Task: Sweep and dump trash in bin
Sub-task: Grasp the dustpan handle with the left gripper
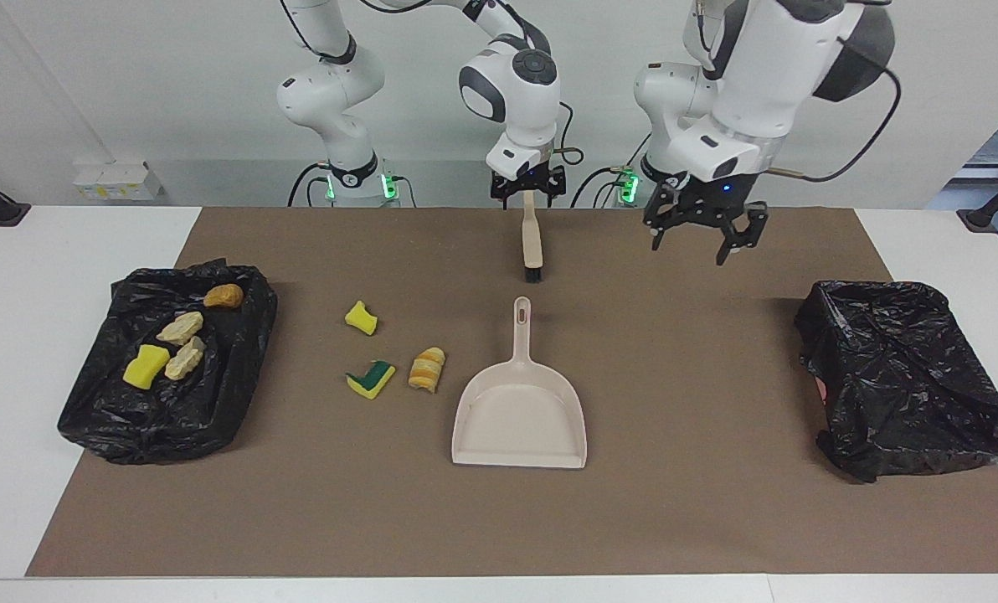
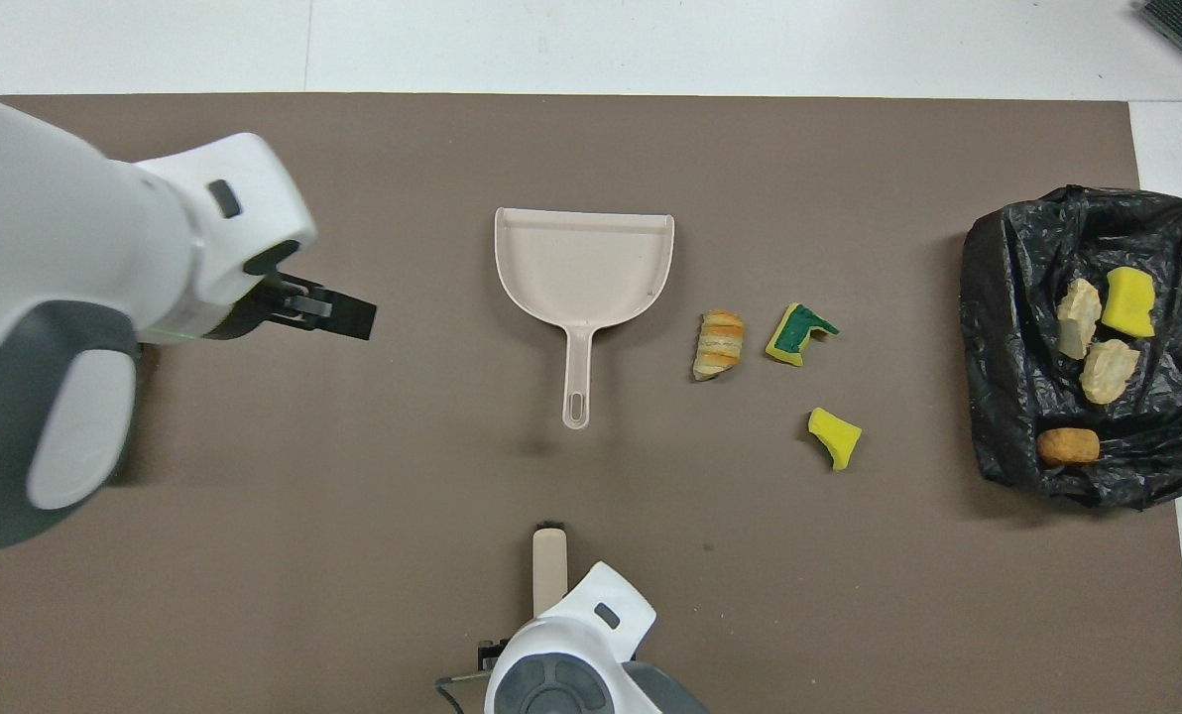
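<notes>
Three trash scraps lie on the brown mat: a yellow sponge bit, a yellow-green sponge and an orange-striped roll. Several more scraps lie in the black-bagged bin at the right arm's end. The beige dustpan lies flat beside the roll, handle toward the robots. My right gripper is open above the beige brush, which lies on the mat, nearer the robots than the dustpan handle. My left gripper is open and empty, above the mat toward the left arm's end.
A second black bag-covered bin stands at the left arm's end of the mat. The brown mat covers most of the white table.
</notes>
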Robot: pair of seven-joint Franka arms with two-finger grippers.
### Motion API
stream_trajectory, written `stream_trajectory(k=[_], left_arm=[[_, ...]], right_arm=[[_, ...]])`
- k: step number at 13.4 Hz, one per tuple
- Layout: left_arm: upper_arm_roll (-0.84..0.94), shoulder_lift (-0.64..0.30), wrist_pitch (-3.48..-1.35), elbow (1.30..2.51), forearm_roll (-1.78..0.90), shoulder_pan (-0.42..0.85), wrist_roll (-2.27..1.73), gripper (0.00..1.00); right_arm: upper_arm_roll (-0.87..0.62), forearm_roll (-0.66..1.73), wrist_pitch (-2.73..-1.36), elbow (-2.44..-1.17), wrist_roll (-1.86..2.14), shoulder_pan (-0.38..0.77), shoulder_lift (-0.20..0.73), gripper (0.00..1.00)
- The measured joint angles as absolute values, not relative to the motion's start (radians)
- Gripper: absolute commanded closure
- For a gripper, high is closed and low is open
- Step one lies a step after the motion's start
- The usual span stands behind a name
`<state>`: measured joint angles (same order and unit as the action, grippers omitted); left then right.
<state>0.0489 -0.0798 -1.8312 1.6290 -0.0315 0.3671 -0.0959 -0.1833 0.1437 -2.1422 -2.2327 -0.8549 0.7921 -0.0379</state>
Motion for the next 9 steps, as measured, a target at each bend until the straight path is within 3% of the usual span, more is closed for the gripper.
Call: stream_trajectory(k=[6, 9], left_arm=[[0.050, -0.308, -2.085, 1.643, 0.018, 0.569, -0.405, 0.00], [0.049, -0.377, -2.160, 1.643, 0.020, 0.599, -0.443, 0.00]], right_arm=[[-0.183, 0.154, -2.171, -2.308, -0.882, 0.856, -0.037, 0.24], [-0.183, 0.201, -2.196, -2.313, -0.882, 0.868, -0.033, 0.31]])
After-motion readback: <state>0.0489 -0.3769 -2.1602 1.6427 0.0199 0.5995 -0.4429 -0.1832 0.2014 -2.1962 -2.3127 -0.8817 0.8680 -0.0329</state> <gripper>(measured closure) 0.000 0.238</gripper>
